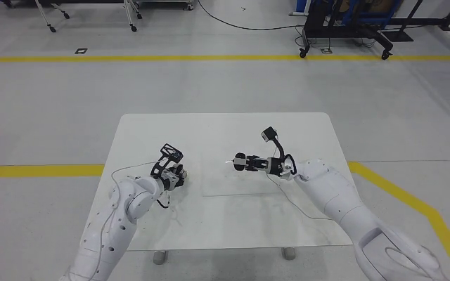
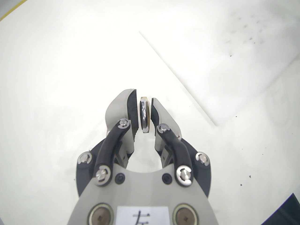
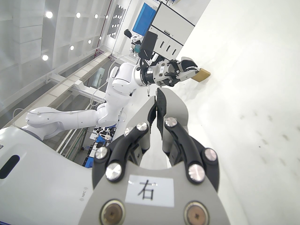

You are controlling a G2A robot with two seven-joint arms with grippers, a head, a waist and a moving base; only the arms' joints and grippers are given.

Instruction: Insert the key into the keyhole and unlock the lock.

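My left gripper (image 2: 143, 97) is slightly open around the padlock's silver shackle (image 2: 144, 117), just above the white table (image 1: 225, 130). From the right wrist view, the brass lock body (image 3: 202, 75) is at the left gripper's fingertips, close to the table top. In the top view the left gripper (image 1: 178, 175) is at the table's left middle. My right gripper (image 1: 236, 163) is near the centre, pointing toward the left gripper. Its pads (image 3: 160, 108) are pressed together, and a small pale key tip (image 1: 226, 161) sticks out of them. A gap of bare table separates key and lock.
A thin clear mat (image 1: 274, 186) lies on the table's middle, and its edge (image 2: 175, 76) runs past the left gripper. Table edges are some way off on all sides. Trolleys and a black stand (image 1: 351, 28) are on the floor behind.
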